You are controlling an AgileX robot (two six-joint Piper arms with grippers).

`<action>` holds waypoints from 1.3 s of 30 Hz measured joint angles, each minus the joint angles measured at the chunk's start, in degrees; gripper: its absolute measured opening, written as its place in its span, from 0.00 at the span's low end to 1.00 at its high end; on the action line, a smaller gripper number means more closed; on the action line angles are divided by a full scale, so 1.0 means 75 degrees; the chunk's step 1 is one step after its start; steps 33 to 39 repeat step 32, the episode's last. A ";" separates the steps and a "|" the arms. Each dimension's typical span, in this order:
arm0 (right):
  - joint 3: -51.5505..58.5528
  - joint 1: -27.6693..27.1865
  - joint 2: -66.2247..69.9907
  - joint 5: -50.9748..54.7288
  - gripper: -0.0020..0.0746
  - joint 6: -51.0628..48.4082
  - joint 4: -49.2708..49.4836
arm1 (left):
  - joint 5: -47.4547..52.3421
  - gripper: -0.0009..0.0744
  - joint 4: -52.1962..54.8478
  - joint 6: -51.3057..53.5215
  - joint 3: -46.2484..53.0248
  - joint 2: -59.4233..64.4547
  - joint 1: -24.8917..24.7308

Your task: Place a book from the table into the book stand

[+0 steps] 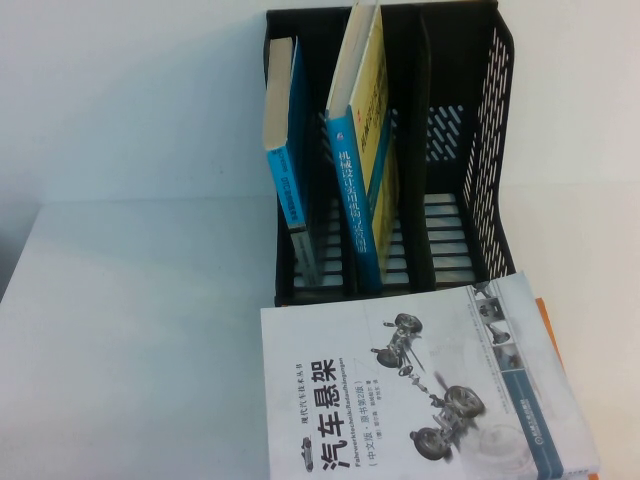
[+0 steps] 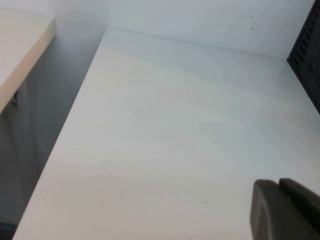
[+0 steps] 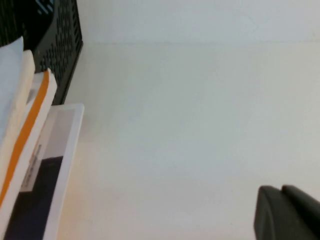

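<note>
Already the book [image 1: 362, 150] stands in the middle slot of the book stand [image 1: 497, 130], leaning so its top tips toward 11 o'clock against the divider, blue spine facing me; the dividers are what hold it upright, so I judge the placing done.

Starting at my left: my left gripper [image 2: 287, 210] hangs over bare tabletop [image 1: 130, 330], away at about 8 o'clock from the stand. Only a dark piece of it shows in its own wrist view, and its jaws are shut. Nothing is between them that I can see. A corner of the black stand sits at the far edge of that view, so the book is well apart from this gripper.

Next, in the stand's left slot, a thinner blue book [image 1: 288, 130] stands on end. Toward 6 o'clock from the stand a white book [image 1: 420, 390] lies flat on a stack, with an orange-edged one [image 3: 30, 125] beneath it.

On my right, my right gripper [image 3: 287, 212] also hovers over bare tabletop, beside that stack, at roughly 4 o'clock from the stand. Again only a dark piece shows; its jaws are shut. The book is well apart from it too, resting free.
</note>
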 joint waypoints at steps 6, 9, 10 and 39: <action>-0.0029 0.0000 0.0000 0.0155 0.04 0.0378 0.0051 | 0.0011 0.01 0.0000 0.0000 0.0000 0.0000 0.0000; -0.0029 0.0000 0.0000 0.0155 0.04 0.0378 0.0051 | 0.0011 0.01 0.0000 0.0000 0.0000 0.0000 0.0000; -0.0029 0.0000 0.0000 0.0155 0.04 0.0378 0.0051 | 0.0011 0.01 0.0000 0.0000 0.0000 0.0000 0.0000; -0.0029 0.0000 0.0000 0.0155 0.04 0.0378 0.0063 | 0.0029 0.01 0.0000 0.0000 0.0000 0.0000 0.0000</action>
